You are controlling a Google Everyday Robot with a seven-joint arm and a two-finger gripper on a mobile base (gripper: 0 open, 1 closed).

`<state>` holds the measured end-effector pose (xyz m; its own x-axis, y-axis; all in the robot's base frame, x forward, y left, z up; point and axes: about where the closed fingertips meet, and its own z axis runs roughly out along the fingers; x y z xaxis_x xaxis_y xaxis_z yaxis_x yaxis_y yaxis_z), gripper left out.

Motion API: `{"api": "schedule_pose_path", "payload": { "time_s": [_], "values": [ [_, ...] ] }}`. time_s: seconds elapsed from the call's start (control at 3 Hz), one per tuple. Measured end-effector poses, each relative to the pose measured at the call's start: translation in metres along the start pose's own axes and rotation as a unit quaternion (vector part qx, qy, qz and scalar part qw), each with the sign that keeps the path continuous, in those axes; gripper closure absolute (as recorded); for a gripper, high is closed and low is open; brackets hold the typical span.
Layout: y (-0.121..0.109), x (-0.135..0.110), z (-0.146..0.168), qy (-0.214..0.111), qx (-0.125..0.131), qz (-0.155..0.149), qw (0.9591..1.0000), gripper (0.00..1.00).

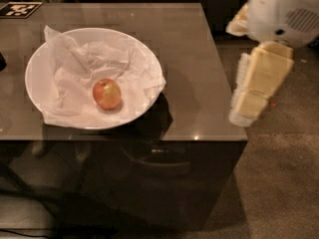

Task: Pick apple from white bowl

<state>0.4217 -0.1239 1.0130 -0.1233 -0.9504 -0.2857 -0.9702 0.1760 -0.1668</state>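
Note:
The small red-orange apple [106,94] with a yellowish patch lies on crumpled white paper inside the large white bowl [37,59]. The bowl stands on the left half of the glossy brown table [189,49]. My gripper [245,112] hangs from the white arm [284,11] at the right, just off the table's right edge, well to the right of the bowl and apart from it. Nothing shows in the gripper.
A black-and-white marker tag [20,9] lies at the table's back left corner. A dark object [1,61] shows at the left edge. The table's front edge runs just below the bowl. Carpeted floor [284,183] lies to the right.

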Motion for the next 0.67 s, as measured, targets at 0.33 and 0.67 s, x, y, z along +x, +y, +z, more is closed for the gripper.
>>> {"api": "schedule_pose_path", "payload": {
  "time_s": [0.33,0.67],
  "values": [
    [0.001,-0.077,-0.004,-0.031,-0.024,-0.038,0.9985,0.0],
    [-0.002,-0.144,0.005,-0.055,-0.044,-0.069,0.9951,0.0]
  ]
}}
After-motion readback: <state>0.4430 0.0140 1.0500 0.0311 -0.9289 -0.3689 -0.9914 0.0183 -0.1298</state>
